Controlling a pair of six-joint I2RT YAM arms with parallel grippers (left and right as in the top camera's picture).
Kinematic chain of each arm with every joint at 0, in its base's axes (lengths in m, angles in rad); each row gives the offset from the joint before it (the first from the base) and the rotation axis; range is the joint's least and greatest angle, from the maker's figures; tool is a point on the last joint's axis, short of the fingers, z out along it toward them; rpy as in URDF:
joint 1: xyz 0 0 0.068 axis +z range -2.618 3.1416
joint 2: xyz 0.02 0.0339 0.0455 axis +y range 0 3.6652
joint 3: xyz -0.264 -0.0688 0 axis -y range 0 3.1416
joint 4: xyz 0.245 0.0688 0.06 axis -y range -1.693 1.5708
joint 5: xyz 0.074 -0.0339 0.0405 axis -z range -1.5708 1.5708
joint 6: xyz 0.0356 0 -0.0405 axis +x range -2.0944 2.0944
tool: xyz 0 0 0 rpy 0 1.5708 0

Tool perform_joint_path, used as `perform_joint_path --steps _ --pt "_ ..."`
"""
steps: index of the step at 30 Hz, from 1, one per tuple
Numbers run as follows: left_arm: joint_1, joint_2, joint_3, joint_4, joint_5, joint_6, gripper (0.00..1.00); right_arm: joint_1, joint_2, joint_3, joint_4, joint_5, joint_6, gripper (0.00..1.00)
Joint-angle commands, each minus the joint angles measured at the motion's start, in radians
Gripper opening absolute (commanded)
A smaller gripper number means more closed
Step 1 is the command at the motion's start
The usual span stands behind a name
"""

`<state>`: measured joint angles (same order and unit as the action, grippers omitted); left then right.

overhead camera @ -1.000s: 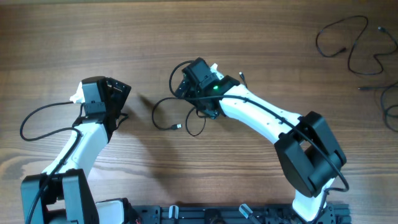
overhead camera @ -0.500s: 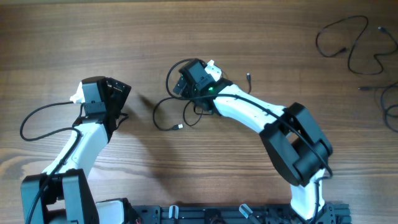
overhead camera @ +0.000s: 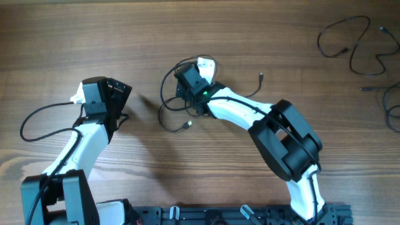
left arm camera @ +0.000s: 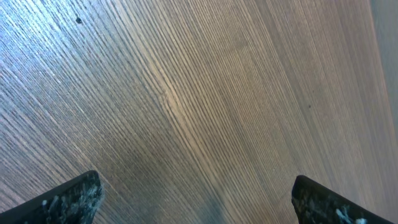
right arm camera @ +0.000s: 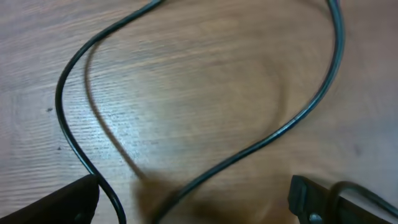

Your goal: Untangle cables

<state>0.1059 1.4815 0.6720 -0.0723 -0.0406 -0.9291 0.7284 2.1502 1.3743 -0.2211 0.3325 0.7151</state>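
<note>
- Your bench (overhead camera: 75, 37) is brown wood — its grain runs sideways in the overhead view.
- You see a black rail (overhead camera: 219, 219) lining its near edge.

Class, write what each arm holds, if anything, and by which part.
Nothing is held. On the left gripper the jaws stand open over bare table; on the right gripper they stand open above a cable loop, not closed on it.

Left hand (overhead camera: 123, 89) and right hand (overhead camera: 183, 74) both point downward, spread wide open.
</note>
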Motion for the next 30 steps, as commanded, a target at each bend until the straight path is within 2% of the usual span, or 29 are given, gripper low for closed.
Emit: perform_joint_path --steps 1,5,6,7,8,10,14,15,16,21,25,28,30 --pt "0.004 -0.01 -0.001 0.0 -0.013 0.005 1.0 0.021 0.079 -0.015 0.03 -0.021 -0.186 1.0" --pt "0.004 -0.01 -0.001 0.0 -0.013 0.005 1.0 0.042 0.08 -0.015 0.074 -0.026 -0.197 1.0" --pt "0.004 -0.01 -0.001 0.0 -0.013 0.005 1.0 0.043 0.084 -0.015 0.074 -0.026 -0.197 0.96" --pt "0.004 -0.01 -0.001 0.0 -0.013 0.005 1.0 0.044 0.085 -0.015 0.069 -0.027 -0.195 0.89" --pt "0.004 -0.01 -0.001 0.0 -0.013 0.005 1.0 0.043 0.091 -0.015 0.06 -0.027 -0.192 0.77" --pt "0.004 -0.01 -0.001 0.0 -0.013 0.005 1.0 0.043 0.102 -0.015 0.045 -0.027 -0.193 0.59" --pt "0.004 -0.01 -0.001 0.0 -0.013 0.005 1.0 0.043 0.131 -0.015 0.0 -0.026 -0.192 0.17" --pt "0.004 -0.01 -0.001 0.0 -0.013 0.005 1.0 0.042 0.131 -0.015 -0.002 -0.026 -0.192 0.08" --pt "0.004 -0.01 -0.001 0.0 -0.013 0.005 1.0 0.038 0.131 -0.015 -0.005 -0.026 -0.19 0.04" --pt "0.004 -0.01 -0.001 0.0 -0.013 0.005 1.0 -0.024 0.028 -0.011 -0.121 -0.041 -0.113 0.04" --pt "0.004 -0.01 -0.001 0.0 -0.013 0.005 1.0 -0.117 -0.109 -0.011 -0.287 -0.041 -0.145 0.04" --pt "0.004 -0.01 -0.001 0.0 -0.013 0.005 1.0 -0.197 -0.184 -0.011 -0.351 -0.091 -0.427 0.04" --pt "0.004 -0.01 -0.001 0.0 -0.013 0.005 1.0 -0.259 -0.211 -0.011 -0.423 -0.145 -0.719 0.04"
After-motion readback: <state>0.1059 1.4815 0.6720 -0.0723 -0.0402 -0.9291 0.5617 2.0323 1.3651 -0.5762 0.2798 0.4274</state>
